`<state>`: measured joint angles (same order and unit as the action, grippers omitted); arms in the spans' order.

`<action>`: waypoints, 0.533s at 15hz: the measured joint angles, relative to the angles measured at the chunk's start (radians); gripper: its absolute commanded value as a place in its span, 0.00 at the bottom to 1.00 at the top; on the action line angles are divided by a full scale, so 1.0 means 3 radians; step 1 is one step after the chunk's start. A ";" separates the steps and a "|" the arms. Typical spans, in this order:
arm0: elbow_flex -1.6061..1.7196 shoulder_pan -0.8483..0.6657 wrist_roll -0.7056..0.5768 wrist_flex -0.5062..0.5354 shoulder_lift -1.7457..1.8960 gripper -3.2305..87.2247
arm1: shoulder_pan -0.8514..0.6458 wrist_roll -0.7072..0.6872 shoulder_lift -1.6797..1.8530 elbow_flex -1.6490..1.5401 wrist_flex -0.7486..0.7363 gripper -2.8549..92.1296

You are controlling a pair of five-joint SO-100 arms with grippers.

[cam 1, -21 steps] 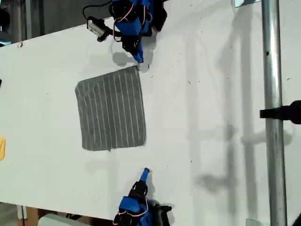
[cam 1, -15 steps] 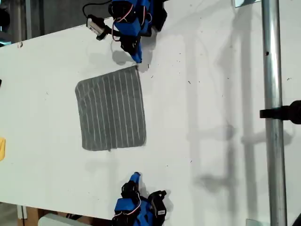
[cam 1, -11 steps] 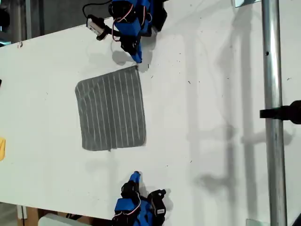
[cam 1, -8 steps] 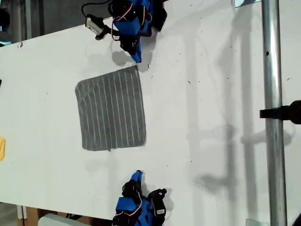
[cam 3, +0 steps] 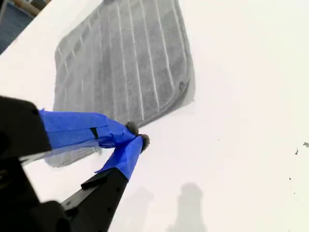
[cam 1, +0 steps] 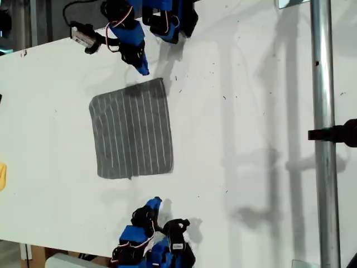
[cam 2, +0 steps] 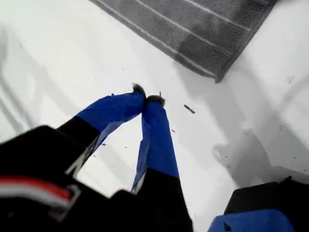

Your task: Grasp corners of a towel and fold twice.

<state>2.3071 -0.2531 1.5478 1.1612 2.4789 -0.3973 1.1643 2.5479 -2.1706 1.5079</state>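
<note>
Swinging toward the exterior view's left, both arms have shifted since a moment ago. The first gripper [cam 1: 144,70] has left the towel's near corner [cam 1: 162,81] and now hangs over the far edge of the towel [cam 1: 133,131], casting a shadow on it. The second gripper [cam 1: 154,201] sits just short of the opposite edge. Both are clenched on nothing. The towel lies flat and unfolded between them on the worktop [cam 1: 251,111], so no corner grasp has begun. A metal pole [cam 1: 322,167] and a yellow object [cam 1: 1,176] stand well apart; nothing obstructs.
</note>
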 measured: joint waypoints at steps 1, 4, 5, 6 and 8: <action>-0.0291 0.0000 -0.0051 0.0015 -0.0317 0.00 | -0.0112 -0.0159 -0.0327 0.0307 0.0153 0.03; -0.1314 0.0005 -0.0174 0.0291 -0.1110 0.00 | -0.0486 -0.0522 -0.0910 0.0997 0.0542 0.04; -0.1600 0.0005 -0.0215 0.0389 -0.1304 0.00 | -0.0562 -0.0593 -0.1038 0.1115 0.0593 0.10; -0.1785 0.0005 -0.0251 0.0440 -0.1442 0.01 | -0.0608 -0.0624 -0.1135 0.1156 0.0614 0.20; -0.1917 0.0005 -0.0291 0.0481 -0.1554 0.06 | -0.0639 -0.0634 -0.1319 0.1156 0.0634 0.38</action>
<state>1.7319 -0.2516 1.4603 1.3054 2.0126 -0.5890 0.9741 2.1522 -1.8239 1.6981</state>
